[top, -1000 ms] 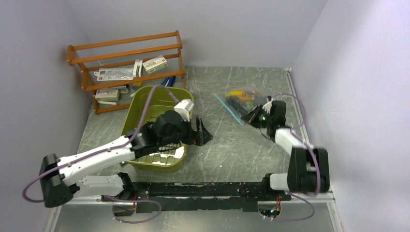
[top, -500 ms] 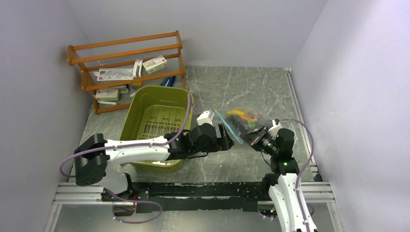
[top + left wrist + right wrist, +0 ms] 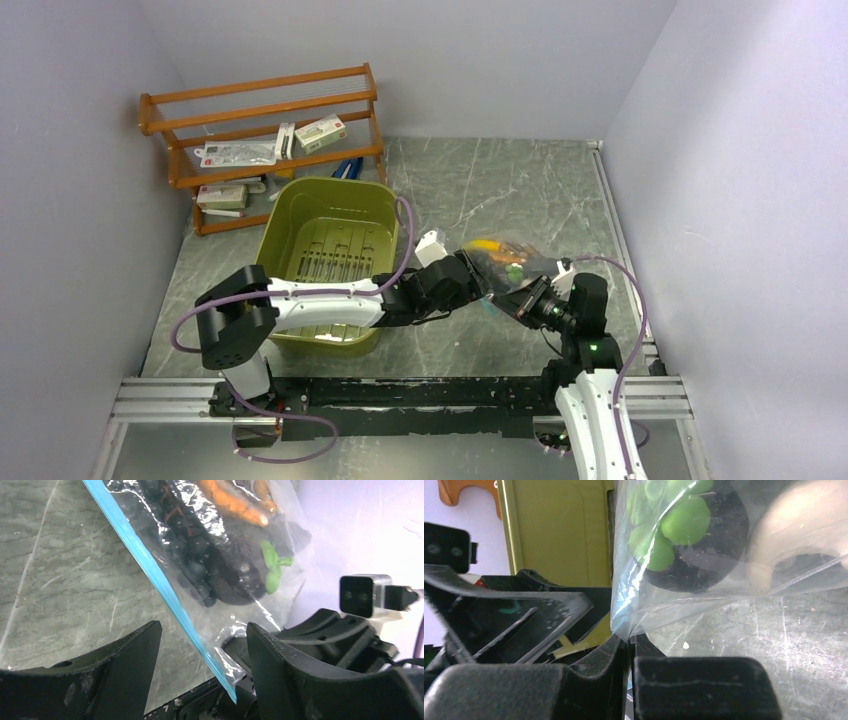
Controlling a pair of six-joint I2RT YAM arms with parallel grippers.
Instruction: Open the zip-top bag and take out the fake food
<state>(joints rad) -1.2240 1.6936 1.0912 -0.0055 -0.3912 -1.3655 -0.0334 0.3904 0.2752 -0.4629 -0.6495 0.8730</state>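
Nearest the arm bases, the right gripper [image 3: 629, 647] has its two black fingers pressed tight together on a lower corner of the clear, crinkly plastic zip-top bag [image 3: 704, 575]. The pinched film fans up and away from the fingertips, above the grey marbled table [image 3: 749, 645]. Whether the rest of the bag touches the table, I cannot tell.

Just beyond and to the left sits the left gripper [image 3: 202, 630], its fingers spread wide. The bag's light blue zip strip [image 3: 150, 565] runs on a slant through the gap between them, unclamped. From above, the two grippers face each other at the bag's near edge, with the left gripper [image 3: 470, 275] just beside the right gripper [image 3: 522, 297].

The fake food sits inside the bag, past both grippers:
- dark purple grapes [image 3: 192, 555]
- orange pieces [image 3: 230, 502]
- a small green leaf [image 3: 270, 565]
- round green bits [image 3: 674, 525] against a dark lump
- a pale rounded shape [image 3: 799, 535]

Farther left stands an olive-green plastic bin [image 3: 330, 182]; the left arm stretches along its near side. At the back left corner is an orange-brown wooden rack [image 3: 260, 100] holding small packets and boxes.
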